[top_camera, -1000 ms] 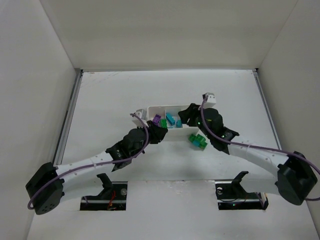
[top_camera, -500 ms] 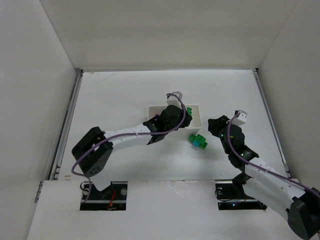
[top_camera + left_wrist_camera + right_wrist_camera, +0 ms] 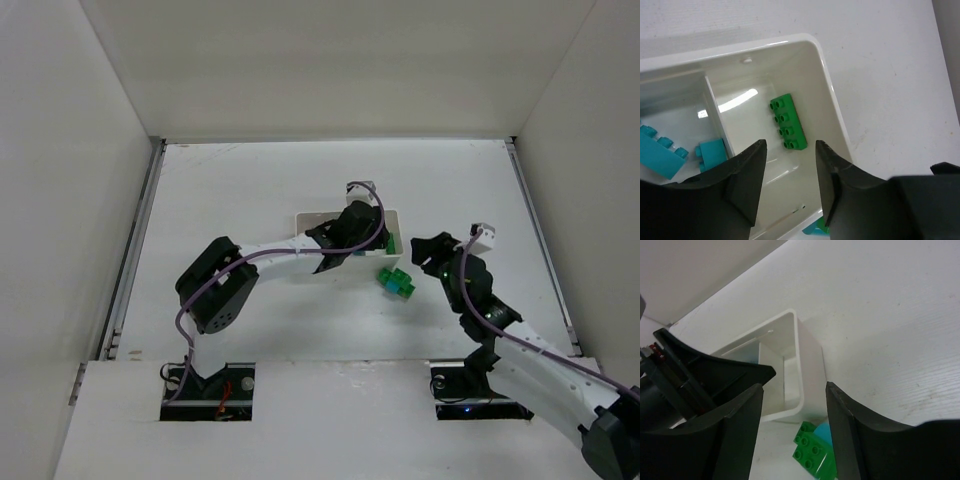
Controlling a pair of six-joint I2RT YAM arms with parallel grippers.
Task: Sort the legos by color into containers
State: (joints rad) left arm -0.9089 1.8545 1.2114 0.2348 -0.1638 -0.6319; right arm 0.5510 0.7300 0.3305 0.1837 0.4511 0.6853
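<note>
The white three-compartment tray (image 3: 398,216) sits mid-table. My left gripper (image 3: 372,240) is open and empty above its right compartment, where a long green brick (image 3: 788,122) lies flat; it also shows in the top view (image 3: 390,241). Cyan bricks (image 3: 660,150) lie in the middle compartment. A green and cyan stack (image 3: 396,281) lies on the table just in front of the tray's right end; it also shows in the right wrist view (image 3: 815,452). My right gripper (image 3: 428,250) is open and empty, to the right of the stack. Purple bricks are hidden.
White walls enclose the table on the left, back and right. The left arm's forearm (image 3: 285,255) stretches across the tray's left part and hides it. Bare table surface (image 3: 230,190) lies to the left of the tray and behind it.
My left arm swung right, from the tray's left end to over its right compartment. My right arm pulled back from the tray to the right. A green brick now lies in that compartment.
</note>
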